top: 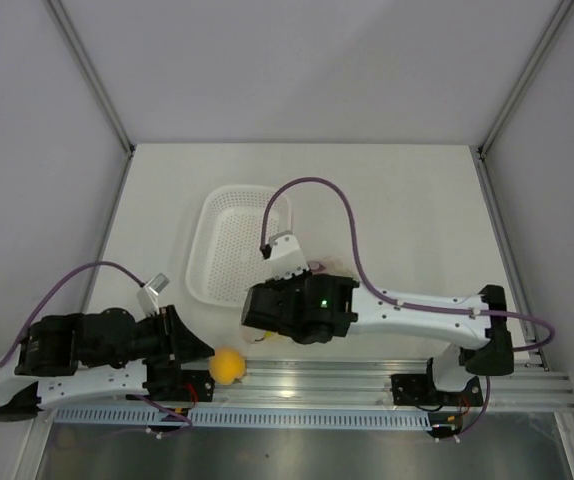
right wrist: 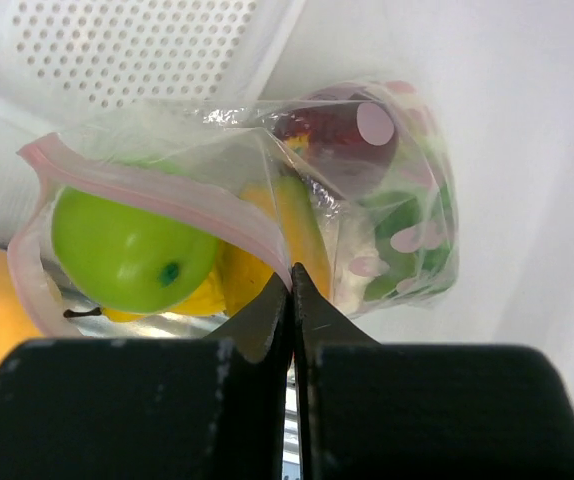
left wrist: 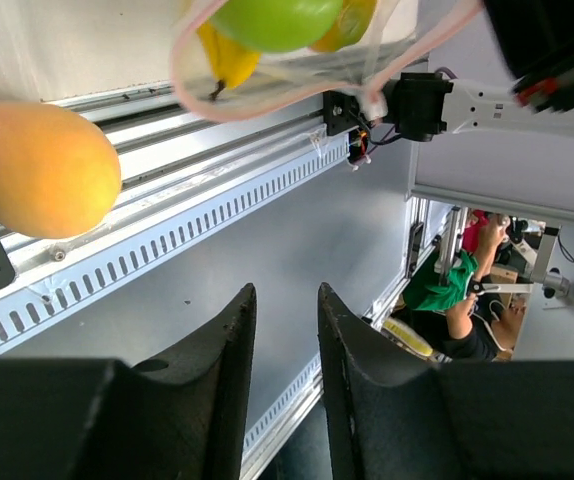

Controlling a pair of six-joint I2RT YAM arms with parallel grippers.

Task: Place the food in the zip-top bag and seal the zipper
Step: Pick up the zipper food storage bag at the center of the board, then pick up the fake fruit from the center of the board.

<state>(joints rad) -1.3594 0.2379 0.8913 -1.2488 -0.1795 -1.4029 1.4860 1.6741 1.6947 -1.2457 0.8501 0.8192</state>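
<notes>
The clear zip-top bag (right wrist: 407, 180) with pink dots is held up beside the basket. Inside it are a lime-green fruit (right wrist: 127, 248), a yellow fruit (right wrist: 267, 250), a dark red apple (right wrist: 322, 140) and lettuce (right wrist: 407, 225). My right gripper (right wrist: 291, 275) is shut on the pink zipper (right wrist: 167, 190) at the bag's mouth, which gapes to the left. One orange fruit (top: 228, 366) lies outside the bag on the metal rail, just right of my left gripper (top: 199, 352). In the left wrist view this fruit (left wrist: 42, 165) is at upper left, and the left gripper (left wrist: 287, 300) is open on nothing.
A white perforated basket (top: 229, 240) stands behind the bag, touching it. The aluminium rail (top: 367, 378) and slotted cable duct (left wrist: 167, 225) run along the table's near edge. Grey walls and metal frame posts enclose the table on three sides.
</notes>
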